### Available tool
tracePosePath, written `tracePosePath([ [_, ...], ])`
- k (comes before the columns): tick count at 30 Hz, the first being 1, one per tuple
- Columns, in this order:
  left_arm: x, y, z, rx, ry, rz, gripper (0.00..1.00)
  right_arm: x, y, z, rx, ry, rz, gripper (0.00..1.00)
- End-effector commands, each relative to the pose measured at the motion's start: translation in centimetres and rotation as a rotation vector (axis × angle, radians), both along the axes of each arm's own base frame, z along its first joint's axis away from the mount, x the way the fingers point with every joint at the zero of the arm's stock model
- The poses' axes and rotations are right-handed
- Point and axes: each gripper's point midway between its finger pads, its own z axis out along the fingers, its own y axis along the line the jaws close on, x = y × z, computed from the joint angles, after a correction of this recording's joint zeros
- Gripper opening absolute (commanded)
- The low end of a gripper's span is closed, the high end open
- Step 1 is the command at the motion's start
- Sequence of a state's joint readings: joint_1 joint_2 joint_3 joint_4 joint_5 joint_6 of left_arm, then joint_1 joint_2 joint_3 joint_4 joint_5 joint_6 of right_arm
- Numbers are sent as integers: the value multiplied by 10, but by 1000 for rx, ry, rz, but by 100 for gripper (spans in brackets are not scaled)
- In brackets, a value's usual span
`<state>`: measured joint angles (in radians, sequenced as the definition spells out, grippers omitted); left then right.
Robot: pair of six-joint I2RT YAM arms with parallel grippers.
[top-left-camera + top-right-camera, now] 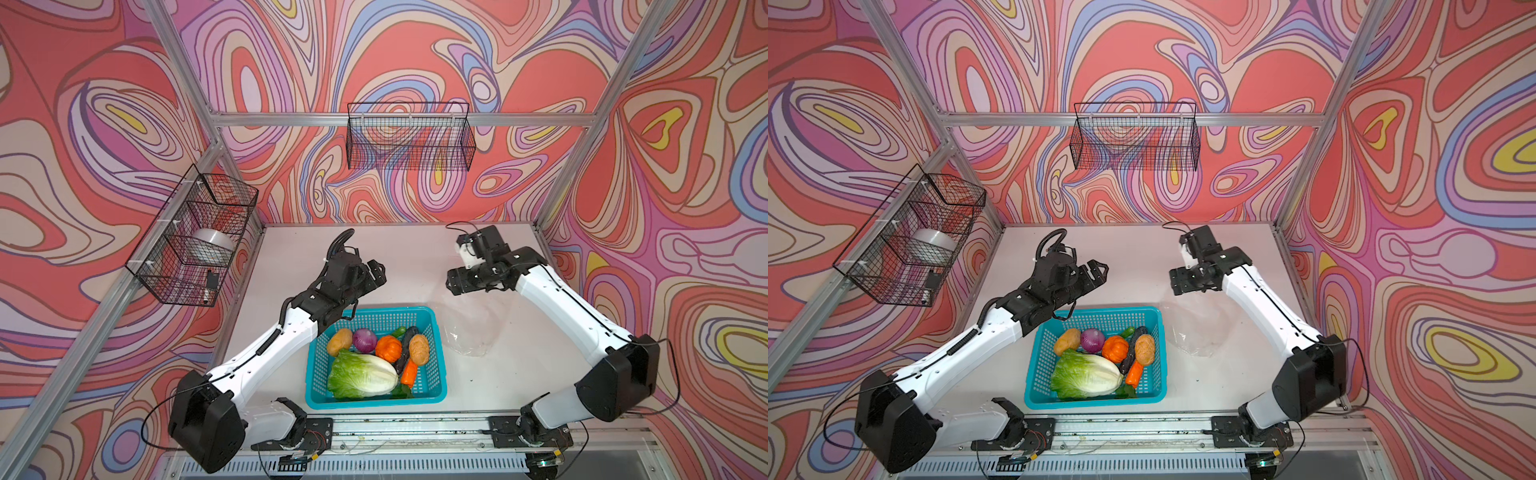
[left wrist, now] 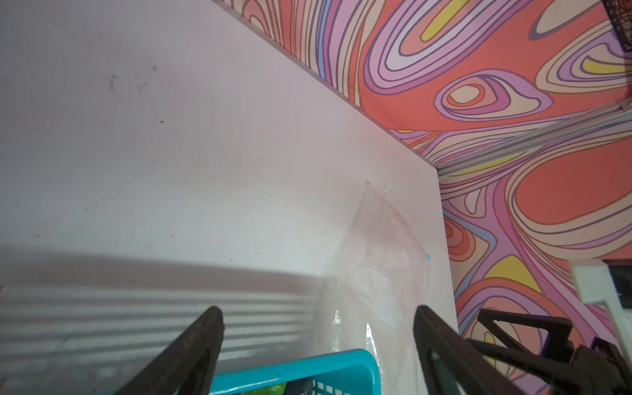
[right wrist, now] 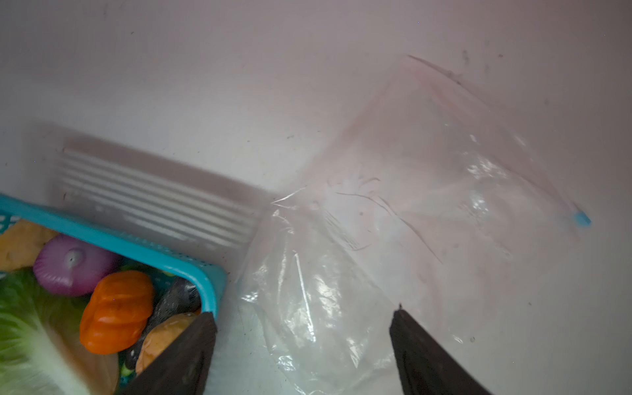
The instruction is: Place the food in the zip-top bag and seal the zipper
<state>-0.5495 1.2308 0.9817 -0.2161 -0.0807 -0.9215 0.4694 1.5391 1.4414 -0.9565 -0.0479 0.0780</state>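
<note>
Both pincers wide, gripping nothing.
I see my left gripper (image 2: 318,313) and right gripper (image 3: 304,316) aloft; the zip-top bag (image 3: 410,212) lies flat beside the teal basket (image 1: 390,319), which holds the toy vegetables (image 1: 357,374).

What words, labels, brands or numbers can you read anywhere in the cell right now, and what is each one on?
None can be read.
The zip-top bag is clear and shows no print.
The teal basket and the food in it show no lettering.
The small dark item in the side wire basket may carry a label, but it is too small to tell.
</note>
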Motion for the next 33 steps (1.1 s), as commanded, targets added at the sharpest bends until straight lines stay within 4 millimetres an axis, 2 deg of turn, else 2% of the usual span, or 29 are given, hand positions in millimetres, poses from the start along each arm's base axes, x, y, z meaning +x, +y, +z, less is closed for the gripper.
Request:
tracePosePath([
  [1, -6, 34, 8, 41, -46, 126, 91, -19, 37, -19, -85, 48, 196, 87],
  [3, -9, 49, 12, 57, -61, 156, 92, -26, 57, -28, -129, 63, 268, 88],
  [5, -15, 67, 3, 81, -17, 188, 93, -30, 71, -43, -193, 82, 327, 88],
  [8, -20, 92, -5, 45, 25, 245, 94, -30, 87, -67, -271, 99, 388, 89],
  [10, -23, 104, -7, 29, 29, 282, 94, -27, 95, -73, -301, 90, 417, 89],
  [16, -30, 119, -4, 49, 3, 324, 94, -11, 115, -87, -301, 62, 451, 86],
  [19, -28, 118, -4, 53, 6, 321, 94, -6, 122, -95, -289, 62, 456, 80],
  [22, -25, 117, -2, 53, 4, 320, 94, -5, 128, -100, -261, 59, 453, 67],
  [33, -17, 117, 5, 78, -17, 317, 94, -10, 132, -90, -146, 39, 365, 32],
])
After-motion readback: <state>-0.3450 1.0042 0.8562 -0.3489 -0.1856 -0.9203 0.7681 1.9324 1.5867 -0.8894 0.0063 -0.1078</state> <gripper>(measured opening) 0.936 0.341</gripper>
